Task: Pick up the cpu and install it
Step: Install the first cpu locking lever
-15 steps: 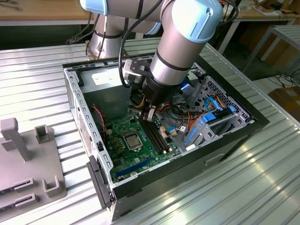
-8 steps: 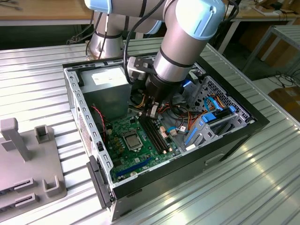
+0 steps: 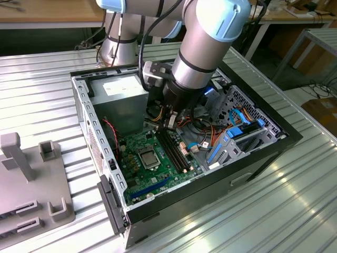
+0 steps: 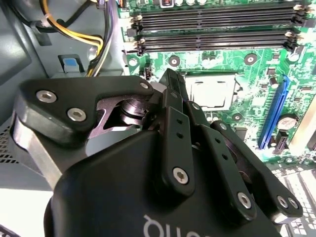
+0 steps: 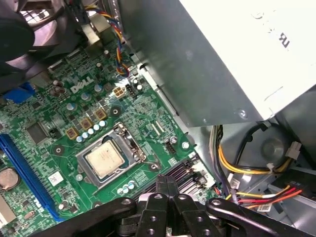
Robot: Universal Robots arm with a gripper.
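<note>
The cpu (image 5: pixel 105 160), a pale silver-grey square chip, lies flat inside the metal-framed socket (image 5: pixel 85 171) on the green motherboard (image 3: pixel 158 171). The chip also shows in the second wrist view (image 4: pixel 211 92) and in the exterior view (image 3: pixel 148 156). My gripper (image 3: pixel 171 124) hangs inside the open computer case, above the black memory slots (image 3: pixel 174 153) and just beside the socket. Its two black fingers (image 5: pixel 166 186) are pressed together with nothing between them. In the second wrist view the fingertips (image 4: pixel 173 81) sit near the socket's edge, apart from the chip.
A grey power supply (image 3: pixel 120 100) fills the case's back corner close to the arm. Yellow, red and orange cables (image 5: pixel 247 168) run beside the gripper. Blue drive brackets (image 3: pixel 237 134) stand at the exterior view's right. A grey fixture (image 3: pixel 31 184) rests on the ribbed metal table (image 3: pixel 263 211).
</note>
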